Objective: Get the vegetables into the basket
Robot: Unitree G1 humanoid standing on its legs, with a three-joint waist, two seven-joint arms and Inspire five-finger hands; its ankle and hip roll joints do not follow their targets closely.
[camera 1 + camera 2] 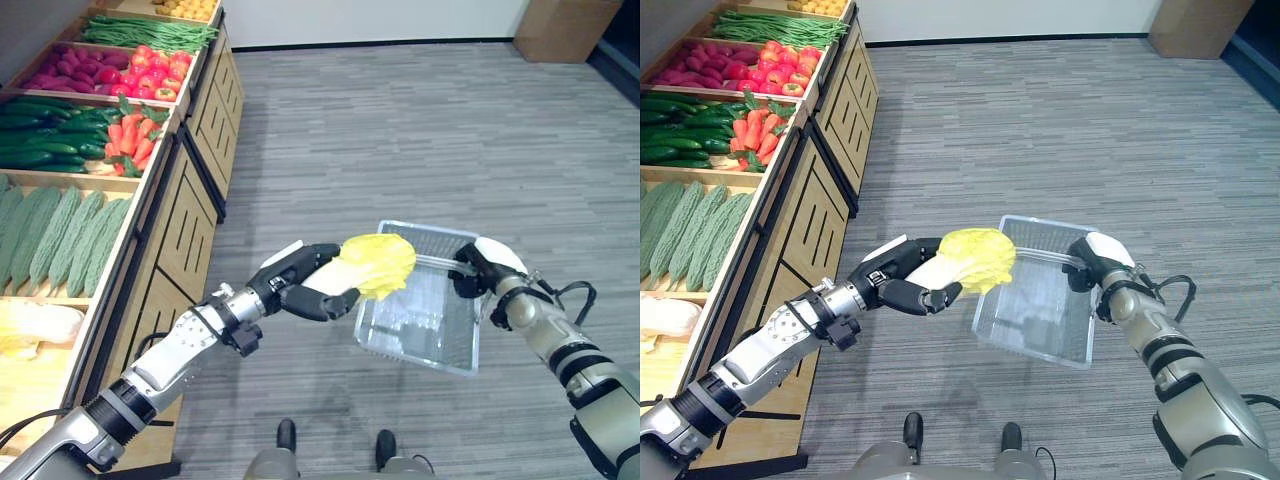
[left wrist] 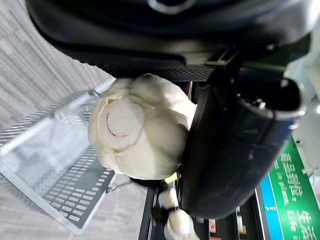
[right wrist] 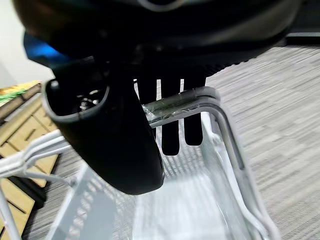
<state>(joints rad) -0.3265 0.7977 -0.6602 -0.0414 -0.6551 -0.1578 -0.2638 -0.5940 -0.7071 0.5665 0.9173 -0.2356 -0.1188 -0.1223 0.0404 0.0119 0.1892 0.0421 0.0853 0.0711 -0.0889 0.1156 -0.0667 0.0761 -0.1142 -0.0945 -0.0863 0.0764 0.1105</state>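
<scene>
Produce shelf (image 1: 150, 190) is seen at far left of the basket (image 1: 425, 300), stocked with bitter gourds (image 1: 60, 235), cucumbers (image 1: 45, 130), carrots (image 1: 130, 140), tomatoes (image 1: 155, 80) and green beans (image 1: 150, 33). Between shelf and basket, the left hand (image 1: 300, 285) is clenched around the pale stem end of a napa cabbage (image 1: 375, 262); its yellow leafy head is held over the basket's near-left rim, above the basket and not yet inside. The clear plastic basket is held off the grey floor (image 1: 400, 130), tilted. At the basket's right side, its handle (image 3: 185, 102) is gripped by the right hand (image 1: 478, 270), fingers curled over the bar.
</scene>
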